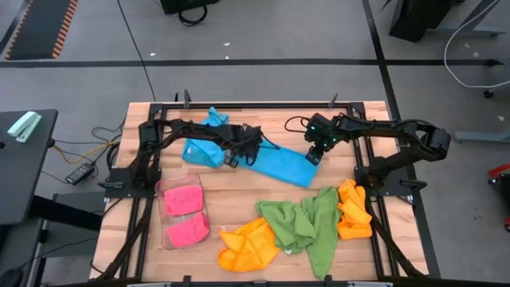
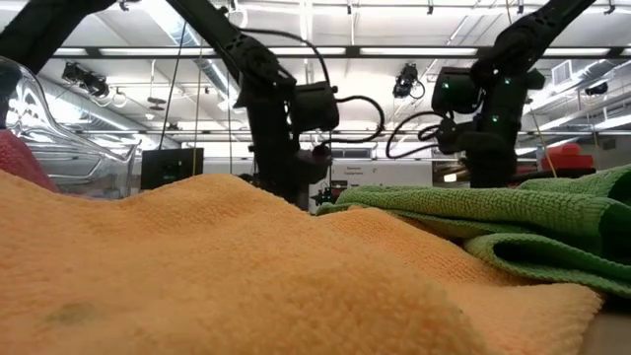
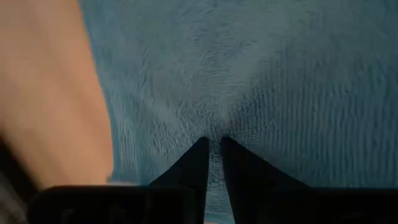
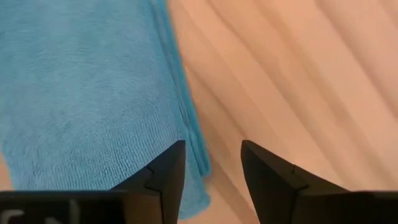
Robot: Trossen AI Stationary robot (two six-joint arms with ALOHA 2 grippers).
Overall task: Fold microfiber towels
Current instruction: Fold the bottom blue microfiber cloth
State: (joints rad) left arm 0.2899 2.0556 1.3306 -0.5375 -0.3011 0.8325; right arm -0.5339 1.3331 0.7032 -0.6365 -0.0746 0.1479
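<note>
A sky-blue towel [image 1: 280, 166] lies flat on the wooden table [image 1: 239, 199] at its middle. My left gripper [image 1: 233, 158] is at the towel's left end, nearly closed over the cloth [image 3: 261, 81]. My right gripper [image 1: 313, 156] is open over the towel's right end. In the right wrist view one finger stands over the blue cloth [image 4: 81, 93] and the other over bare wood, on either side of the towel's edge [image 4: 186, 124]. I cannot tell whether they touch it. My left gripper [image 3: 213, 144] has its two nearly closed fingers at the blue towel's upper surface [image 3: 213, 127], with a gap between them. The fingers come from above, pointing down. Fine creases in the cloth run in toward the fingertips. The towel lies on the table.
More blue cloth [image 1: 203, 151] is bunched under the left arm, with another piece [image 1: 215, 118] behind it. A clear tray [image 1: 169, 235] holds pink towels [image 1: 185, 215] at the near left. Orange [image 1: 249, 243], green [image 1: 307, 223] and orange [image 1: 353, 209] towels are heaped near the front edge.
</note>
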